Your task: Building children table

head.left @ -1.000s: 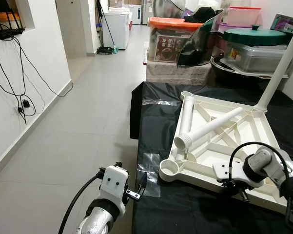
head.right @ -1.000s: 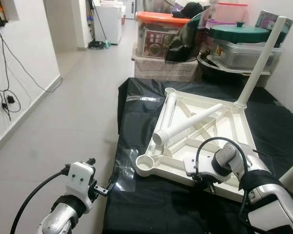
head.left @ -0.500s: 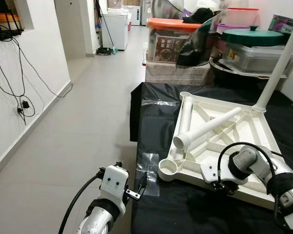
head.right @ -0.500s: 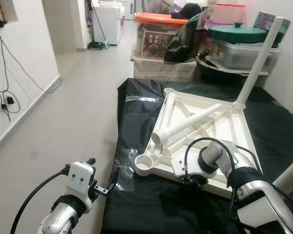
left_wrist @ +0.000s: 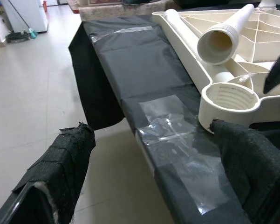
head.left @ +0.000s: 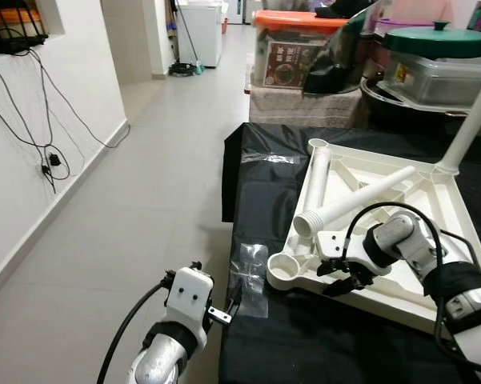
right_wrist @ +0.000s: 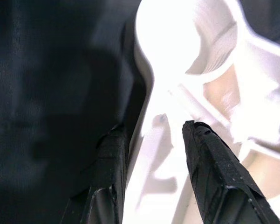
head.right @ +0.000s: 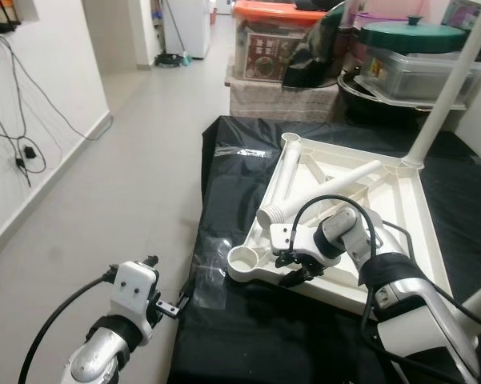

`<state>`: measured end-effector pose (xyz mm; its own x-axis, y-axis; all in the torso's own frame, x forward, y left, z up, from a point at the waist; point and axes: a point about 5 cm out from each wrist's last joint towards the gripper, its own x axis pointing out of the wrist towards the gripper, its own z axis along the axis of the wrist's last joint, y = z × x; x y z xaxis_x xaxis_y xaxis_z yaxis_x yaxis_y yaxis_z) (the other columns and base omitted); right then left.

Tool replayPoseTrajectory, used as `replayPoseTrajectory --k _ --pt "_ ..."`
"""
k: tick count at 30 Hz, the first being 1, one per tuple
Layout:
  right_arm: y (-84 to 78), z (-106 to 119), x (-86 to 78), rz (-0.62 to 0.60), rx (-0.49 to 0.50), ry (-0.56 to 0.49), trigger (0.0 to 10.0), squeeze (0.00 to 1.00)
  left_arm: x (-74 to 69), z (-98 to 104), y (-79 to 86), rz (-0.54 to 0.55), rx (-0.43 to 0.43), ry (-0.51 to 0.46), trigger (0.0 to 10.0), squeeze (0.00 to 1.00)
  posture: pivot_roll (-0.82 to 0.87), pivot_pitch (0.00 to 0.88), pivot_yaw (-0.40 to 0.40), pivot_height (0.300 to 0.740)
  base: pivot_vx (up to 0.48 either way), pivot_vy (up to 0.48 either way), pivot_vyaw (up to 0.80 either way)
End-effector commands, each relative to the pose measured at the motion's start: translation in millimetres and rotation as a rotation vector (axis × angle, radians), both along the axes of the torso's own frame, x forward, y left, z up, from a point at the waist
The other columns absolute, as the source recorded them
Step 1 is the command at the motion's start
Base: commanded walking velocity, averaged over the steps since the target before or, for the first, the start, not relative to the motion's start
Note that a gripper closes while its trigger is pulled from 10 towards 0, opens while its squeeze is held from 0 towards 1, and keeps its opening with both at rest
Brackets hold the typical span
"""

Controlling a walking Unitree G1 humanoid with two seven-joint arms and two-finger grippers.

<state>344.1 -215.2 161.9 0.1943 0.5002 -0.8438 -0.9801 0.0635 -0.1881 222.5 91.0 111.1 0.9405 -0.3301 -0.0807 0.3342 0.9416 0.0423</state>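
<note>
The white plastic tabletop (head.left: 400, 232) lies upside down on a desk draped in black cloth (head.left: 264, 192), its ribbed underside up, with one leg already standing in the far corner (head.left: 472, 120), a loose leg (head.left: 360, 196) lying slantwise across the ribs, and an empty threaded socket (head.left: 286, 272) at the near corner. It looks stiff, light and smooth, likely to slide on the cloth, so the raised rim near a corner is the sensible place to take hold. The right tool (head.right: 292, 268) is there, its fingers (right_wrist: 209, 163) spread to either side of the near rim beside the socket, not pressed onto it. The left tool (left_wrist: 153, 154) hangs spread off the desk's left edge, by a patch of clear tape (left_wrist: 177, 126). Behind stand an orange-lidded storage box (head.left: 296, 40), whose label is too small to read, and a green lid (head.left: 436, 36).
</note>
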Motion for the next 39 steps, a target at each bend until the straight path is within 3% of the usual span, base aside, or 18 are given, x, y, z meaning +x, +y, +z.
replayPoseTrajectory --k 1,4,7,8,9,10,11,12,14,15,17,18,19,21,24,30,35,39 --pt "4.7 2.9 -1.9 0.001 0.072 0.009 10.0 0.0 -1.5 -4.9 -0.7 -0.007 0.01 0.022 10.0 0.0 0.06 0.0 -0.062 0.74 0.0 0.0 0.0" --pt "15.3 16.9 -4.6 0.014 0.291 0.016 10.0 0.0 -2.0 -5.3 -1.4 -0.01 0.017 0.02 10.0 0.0 0.06 0.0 -0.066 0.74 0.0 0.0 0.0" --pt "16.5 22.8 -4.3 0.0 0.365 0.016 10.0 0.0 -2.4 -5.7 -1.4 -0.01 0.018 0.022 10.0 0.0 0.06 0.0 -0.063 0.74 0.0 0.0 0.0" --pt "19.1 31.1 -1.7 -0.025 0.454 -0.01 10.0 0.0 -2.6 -5.9 -1.4 -0.01 0.019 0.023 10.0 0.0 0.06 0.0 -0.065 0.74 0.0 0.0 0.0" --pt "19.1 31.1 -1.7 -0.025 0.454 -0.01 10.0 0.0 -2.6 -5.9 -1.4 -0.01 0.019 0.023 10.0 0.0 0.06 0.0 -0.065 0.74 0.0 0.0 0.0" --pt "22.0 40.2 2.7 -0.069 0.549 -0.045 10.0 0.0 -2.7 -6.6 -1.0 -0.008 0.023 0.025 10.0 0.0 0.06 0.0 -0.062 0.74 0.0 0.0 0.0" --pt "22.0 40.2 2.7 -0.069 0.549 -0.045 10.0 0.0 -2.7 -6.6 -1.0 -0.008 0.023 0.025 10.0 0.0 0.06 0.0 -0.062 0.74 0.0 0.0 0.0" --pt "24.1 47.1 6.7 -0.108 0.615 -0.081 10.0 0.0 -2.6 -7.2 -0.8 -0.007 0.026 0.028 10.0 0.0 0.06 0.0 -0.06 0.74 0.0 0.0 0.0" --pt "24.1 47.1 6.7 -0.108 0.615 -0.081 10.0 0.0 -2.6 -7.2 -0.8 -0.007 0.026 0.028 10.0 0.0 0.06 0.0 -0.06 0.74 0.0 0.0 0.0" --pt "26.6 51.5 11.9 -0.169 0.673 -0.124 10.0 0.0 -2.7 -7.9 -0.7 -0.008 0.032 0.029 10.0 0.0 0.06 0.0 -0.06 0.74 0.0 0.0 0.0" --pt "26.6 51.5 11.9 -0.169 0.673 -0.124 10.0 0.0 -2.7 -7.9 -0.7 -0.008 0.032 0.029 10.0 0.0 0.06 0.0 -0.06 0.74 0.0 0.0 0.0" --pt "31.2 53.1 22.3 -0.304 0.733 -0.224 10.0 0.0 -3.0 -8.5 -0.5 -0.01 0.038 0.031 10.0 0.0 0.06 0.0 -0.057 0.74 0.0 0.0 0.0" --pt "31.2 53.1 22.3 -0.304 0.733 -0.224 10.0 0.0 -3.0 -8.5 -0.5 -0.01 0.038 0.031 10.0 0.0 0.06 0.0 -0.057 0.74 0.0 0.0 0.0" --pt "38.0 45.7 33.8 -0.52 0.779 -0.376 10.0 0.0 -3.7 -9.5 -0.2 -0.014 0.045 0.033 10.0 0.0 0.06 0.0 -0.053 0.74 0.0 0.0 0.0" --pt "40.9 36.7 32.3 -0.565 0.772 -0.375 10.0 0.0 -4.2 -9.7 -0.4 -0.015 0.046 0.033 10.0 0.0 0.06 0.0 -0.056 0.74 0.0 0.0 0.0" --pt "36.4 11.1 19.3 -0.586 0.632 -0.278 10.0 0.0 -5.2 -9.5 -0.7 -0.014 0.043 0.034 10.0 0.0 0.06 0.0 -0.054 0.74 0.0 0.0 0.0" --pt "3.1 -8.0 0.8 -0.609 0.447 -0.199 10.0 0.0 -5.4 -8.4 0.0 -0.012 0.039 0.035 10.0 0.0 0.06 0.0 -0.048 0.74 0.0 0.0 0.0" --pt "-8.0 -7.9 -5.7 -0.593 0.405 -0.158 10.0 0.0 -5.5 -8.2 0.2 -0.012 0.038 0.035 10.0 0.0 0.06 0.0 -0.049 0.74 0.0 0.0 0.0"
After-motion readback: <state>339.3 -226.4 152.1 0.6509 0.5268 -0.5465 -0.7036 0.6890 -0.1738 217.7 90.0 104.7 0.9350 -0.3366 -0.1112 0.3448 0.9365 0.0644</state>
